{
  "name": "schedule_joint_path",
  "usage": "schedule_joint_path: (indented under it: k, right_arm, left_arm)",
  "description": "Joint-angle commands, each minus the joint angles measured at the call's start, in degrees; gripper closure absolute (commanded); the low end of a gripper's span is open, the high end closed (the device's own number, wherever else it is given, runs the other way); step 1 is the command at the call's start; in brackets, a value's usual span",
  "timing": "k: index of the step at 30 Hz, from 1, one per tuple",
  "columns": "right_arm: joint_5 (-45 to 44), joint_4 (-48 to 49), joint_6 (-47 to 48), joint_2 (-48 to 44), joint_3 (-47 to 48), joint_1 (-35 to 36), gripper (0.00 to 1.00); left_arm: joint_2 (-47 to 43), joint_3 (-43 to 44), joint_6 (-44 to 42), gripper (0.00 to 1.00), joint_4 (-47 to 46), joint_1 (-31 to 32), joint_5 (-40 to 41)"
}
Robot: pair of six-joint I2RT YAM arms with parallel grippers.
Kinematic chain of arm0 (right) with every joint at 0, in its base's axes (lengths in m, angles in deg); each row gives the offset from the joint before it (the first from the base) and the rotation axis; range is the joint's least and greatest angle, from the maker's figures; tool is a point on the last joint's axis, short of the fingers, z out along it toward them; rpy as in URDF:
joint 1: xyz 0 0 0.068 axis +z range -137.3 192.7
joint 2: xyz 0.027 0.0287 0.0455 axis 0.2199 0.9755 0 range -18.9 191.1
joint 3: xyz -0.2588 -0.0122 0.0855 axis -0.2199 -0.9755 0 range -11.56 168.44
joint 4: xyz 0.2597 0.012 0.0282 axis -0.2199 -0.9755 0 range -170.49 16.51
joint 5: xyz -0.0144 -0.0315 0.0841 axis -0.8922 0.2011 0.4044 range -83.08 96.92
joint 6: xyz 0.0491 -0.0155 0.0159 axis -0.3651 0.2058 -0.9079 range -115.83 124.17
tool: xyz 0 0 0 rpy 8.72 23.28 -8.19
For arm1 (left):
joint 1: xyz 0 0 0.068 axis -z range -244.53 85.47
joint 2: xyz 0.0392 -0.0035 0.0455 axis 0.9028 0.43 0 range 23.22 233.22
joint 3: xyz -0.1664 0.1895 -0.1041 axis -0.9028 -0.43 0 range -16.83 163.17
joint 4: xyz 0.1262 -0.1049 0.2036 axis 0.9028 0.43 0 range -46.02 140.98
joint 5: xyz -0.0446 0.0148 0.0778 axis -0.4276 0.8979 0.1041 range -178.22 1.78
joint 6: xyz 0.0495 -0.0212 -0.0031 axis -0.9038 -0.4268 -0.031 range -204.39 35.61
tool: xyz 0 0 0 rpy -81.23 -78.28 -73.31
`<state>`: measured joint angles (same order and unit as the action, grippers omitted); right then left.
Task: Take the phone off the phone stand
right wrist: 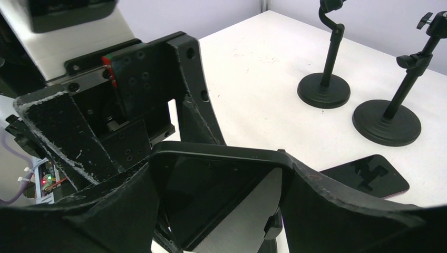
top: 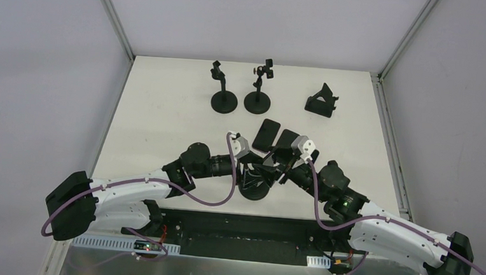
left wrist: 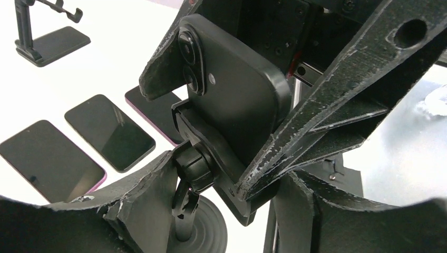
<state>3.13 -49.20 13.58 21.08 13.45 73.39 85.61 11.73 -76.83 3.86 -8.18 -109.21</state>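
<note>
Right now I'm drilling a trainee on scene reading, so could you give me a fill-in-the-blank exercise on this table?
The phone in the right gripper shows ___ camera lenses on its back. Its stand has a ___ base. At the table far end wait ___ empty stands.
Missing: two, round, three.

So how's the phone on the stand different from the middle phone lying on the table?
The mounted phone sits tilted on its stand, up off the table; the middle flat phone lies down on it. The mounted phone shows the left wrist camera its back and two lenses; the middle flat phone shows its dark screen. Both are dark rectangles.
</note>
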Motion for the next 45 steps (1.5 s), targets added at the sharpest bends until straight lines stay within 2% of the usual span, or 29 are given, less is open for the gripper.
schedule_joint_path:
  k: [1,4,7,9,12,15,19,22,32,39,45]
  right_arm:
    - [1.51,2.23,-1.01,-0.21,1.91,0.37,1.00]
    - [1.84,-0.15,-0.27,-0.09,2.88,0.33,1.00]
    - [2.56,-2.98,0.85,0.00,3.75,0.34,1.00]
    - [2.02,-4.36,1.51,0.15,4.21,0.34,0.97]
    - [0.91,-6.03,2.60,0.18,4.77,0.27,1.00]
    - [-0.35,-6.22,3.56,0.26,4.61,-0.04,1.00]
    - [-2.12,-6.21,4.04,0.52,4.35,-1.28,1.00]
    - [-0.28,-6.86,4.25,0.72,4.44,-3.33,1.00]
    - [10.70,-6.63,6.21,0.24,1.19,-18.52,1.00]
    - [9.43,-4.86,9.08,3.24,1.28,-25.19,1.00]
    - [5.69,-3.72,11.19,7.15,3.00,-26.13,1.00]
  left_arm:
    - [0.39,2.73,1.53,0.56,-3.99,0.50,-1.37]
    - [1.42,3.55,2.98,0.70,-4.00,0.51,-1.89]
    - [2.39,4.04,3.93,0.94,-3.98,0.47,-1.80]
    - [2.33,3.85,4.20,1.00,-4.00,0.48,-1.37]
    - [1.80,3.55,3.44,1.00,-3.98,0.39,-2.12]
    - [1.69,3.39,1.38,1.00,-3.96,0.42,-6.41]
    - [3.48,4.84,3.80,1.00,-4.00,-0.42,-11.06]
    - [4.36,5.45,2.72,1.00,-4.00,-0.38,-15.82]
    - [2.52,4.62,-0.14,1.00,-4.09,-0.41,-19.55]
    - [1.82,4.14,-0.55,1.00,-4.21,-0.42,-21.53]
    - [1.41,3.79,-0.68,1.00,-4.21,-0.42,-21.81]
